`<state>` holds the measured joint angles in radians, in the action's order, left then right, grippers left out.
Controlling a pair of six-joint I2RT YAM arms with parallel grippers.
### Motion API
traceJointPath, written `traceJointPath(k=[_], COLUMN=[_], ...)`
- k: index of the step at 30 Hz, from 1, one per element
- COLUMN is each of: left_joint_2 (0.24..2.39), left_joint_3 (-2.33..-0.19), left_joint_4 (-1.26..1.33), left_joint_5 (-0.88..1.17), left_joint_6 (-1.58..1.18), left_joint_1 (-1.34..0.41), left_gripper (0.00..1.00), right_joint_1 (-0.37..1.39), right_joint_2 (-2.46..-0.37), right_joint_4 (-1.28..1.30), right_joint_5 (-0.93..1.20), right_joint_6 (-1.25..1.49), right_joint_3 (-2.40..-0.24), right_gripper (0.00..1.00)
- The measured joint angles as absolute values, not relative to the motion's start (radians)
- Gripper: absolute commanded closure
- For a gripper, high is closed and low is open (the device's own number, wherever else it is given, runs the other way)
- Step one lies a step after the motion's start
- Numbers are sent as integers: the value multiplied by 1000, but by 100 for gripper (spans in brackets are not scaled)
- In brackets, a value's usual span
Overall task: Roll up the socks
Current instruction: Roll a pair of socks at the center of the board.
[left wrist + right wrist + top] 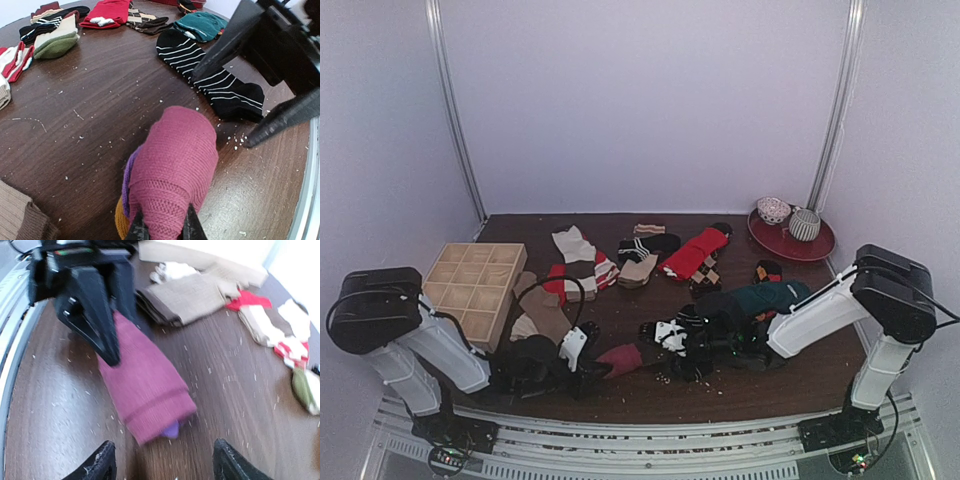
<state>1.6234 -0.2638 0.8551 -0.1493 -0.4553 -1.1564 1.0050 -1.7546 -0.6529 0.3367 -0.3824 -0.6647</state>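
Observation:
A magenta sock bundle (172, 165) with a purple edge and orange toe lies on the dark wooden table (100, 100). My left gripper (165, 227) is shut on its near end, fingers pinching the knit. In the top view the bundle (620, 357) rests between both grippers. My right gripper (165, 460) stands open just short of the bundle's cuff (150, 400), touching nothing. A black-and-white striped sock (210, 75) lies flat below the right gripper (265, 55). More socks are scattered behind: teal (770, 296), red (695, 252), tan (542, 310).
A wooden compartment box (470, 285) sits at the left. A red plate (820, 246) with two bowls stands at the back right. Folded tan and red-and-white socks (195, 297) lie beyond the left gripper (95, 305). Lint specks dot the table.

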Motion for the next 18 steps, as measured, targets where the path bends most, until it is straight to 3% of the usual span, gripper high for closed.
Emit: traceJointPath(k=[13,18], left_joint_2=[1636,1637], left_joint_3=[-264,-264], left_joint_4=[878,879], left_joint_5=[-133,-128], left_joint_6=[-466,-466], left_joint_1=[-1150,-1147], left_gripper=[100,100], right_joint_1=[1047,1037], right_joint_2=[-1890,-1933], right_joint_4=[-476,-419], right_joint_5=[395,410], right_joint_6=[-608,-628], right_joint_3=[-910,-930], right_gripper=[34,41])
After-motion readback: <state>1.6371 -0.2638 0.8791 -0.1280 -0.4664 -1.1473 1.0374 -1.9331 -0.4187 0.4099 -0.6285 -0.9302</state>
